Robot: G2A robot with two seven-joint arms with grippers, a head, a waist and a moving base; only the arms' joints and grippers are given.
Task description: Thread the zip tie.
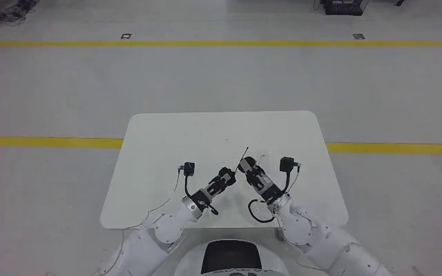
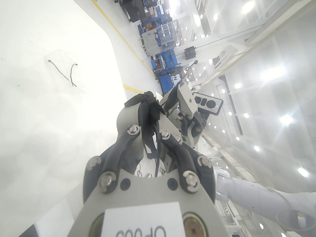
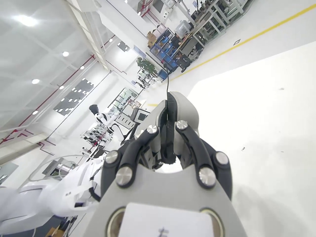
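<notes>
A thin black zip tie [image 3: 167,82] sticks straight out past the fingertips of my right gripper [image 3: 169,99], which is shut on its lower part. From above, the tie [image 1: 244,153] rises from that gripper [image 1: 244,165] over the middle of the white table [image 1: 207,131]. My left gripper [image 1: 228,174] hovers just beside it, tips nearly touching. Its black pads [image 2: 146,104] are pressed together, and a small black object shows between them. Behind them the right gripper [image 2: 184,94] carries the tie [image 2: 191,67].
A clear plastic bag [image 2: 64,71] holding spare black ties lies flat on the table beyond the grippers. The table's rounded far corner [image 2: 108,38] and the yellow floor line [image 1: 221,43] lie farther out. Bare tabletop surrounds both grippers.
</notes>
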